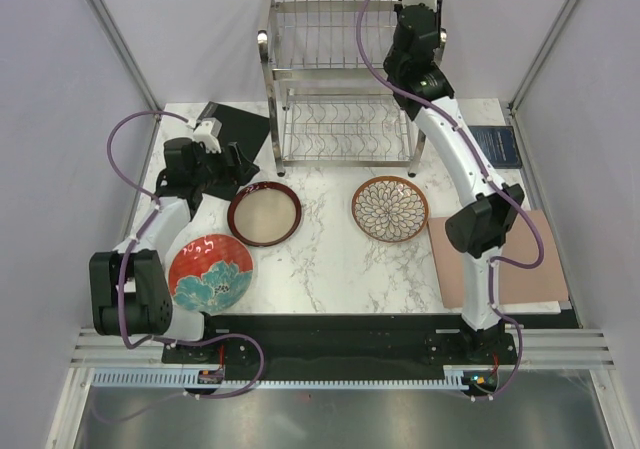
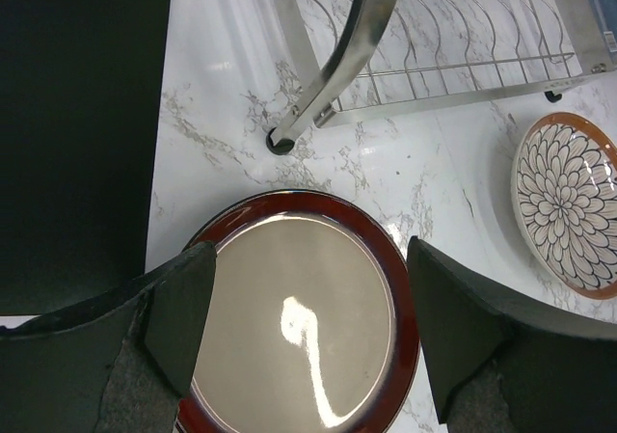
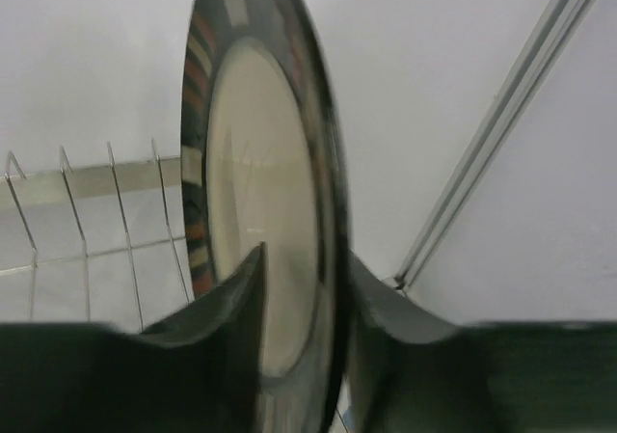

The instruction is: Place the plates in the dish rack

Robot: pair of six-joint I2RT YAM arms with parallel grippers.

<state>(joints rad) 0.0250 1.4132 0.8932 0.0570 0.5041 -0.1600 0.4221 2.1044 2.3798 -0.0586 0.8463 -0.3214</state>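
My right jaws pinch the checked plate (image 3: pixel 251 192) by its rim, upright, beside the wires of the rack (image 1: pixel 340 89). I see no plate slotted yet, so I judge this the first going in.

My left jaws hang spread over the dark-rimmed plate (image 2: pixel 299 356). The brown plate (image 1: pixel 390 208) lies to their right on the table (image 1: pixel 330 259), and the red plate (image 1: pixel 210 272) nearer to me. Three remain.
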